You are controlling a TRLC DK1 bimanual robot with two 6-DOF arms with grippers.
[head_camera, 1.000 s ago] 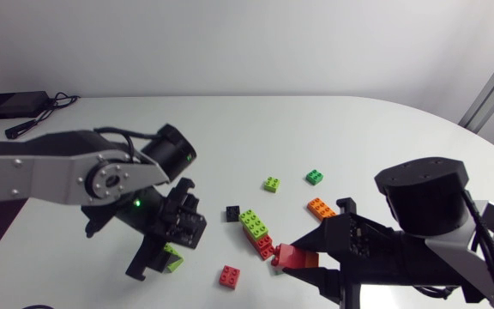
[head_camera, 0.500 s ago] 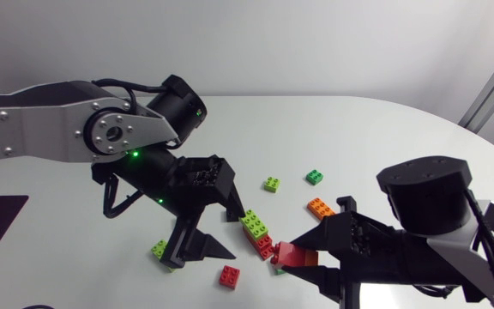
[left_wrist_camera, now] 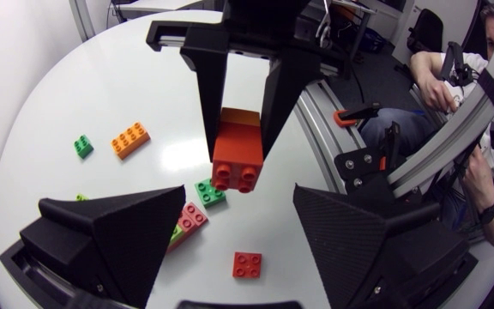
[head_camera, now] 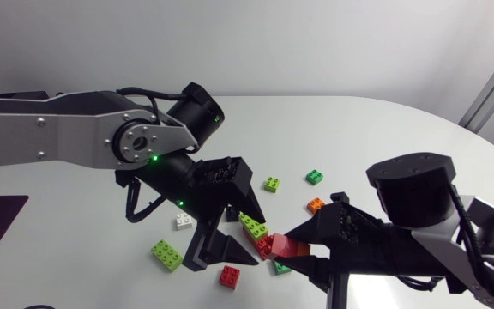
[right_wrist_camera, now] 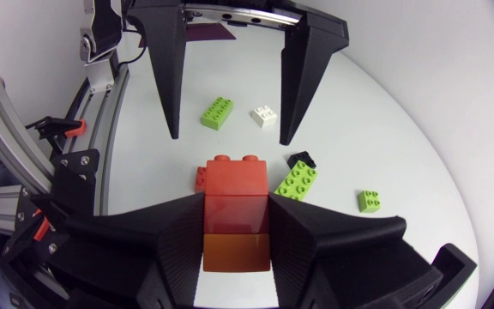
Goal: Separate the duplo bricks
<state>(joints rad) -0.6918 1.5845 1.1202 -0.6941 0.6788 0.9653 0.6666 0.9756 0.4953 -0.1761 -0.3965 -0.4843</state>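
Observation:
A red duplo brick stacked on an orange one (right_wrist_camera: 237,215) sits between the fingers of my right gripper (right_wrist_camera: 237,225), which is shut on the stack (head_camera: 288,248) low over the table's front. My left gripper (head_camera: 222,254) faces it from the left, open and with nothing in it. In the left wrist view the held stack (left_wrist_camera: 237,160) hangs just ahead of my left gripper (left_wrist_camera: 240,233), outside its fingers. A lime brick on a red one (head_camera: 256,227) lies between the two grippers.
Loose bricks lie around: a long lime one (head_camera: 167,255), a white one (head_camera: 183,222), a red one (head_camera: 229,276), a small green one (head_camera: 281,267), an orange one (head_camera: 316,204), a lime one (head_camera: 271,184) and a green one (head_camera: 314,177). A black brick (right_wrist_camera: 299,160) lies beside the lime stack.
My left gripper let go of the long lime brick, opened wide and swung right toward the right gripper's stack. The right gripper shifted slightly left with its stack.

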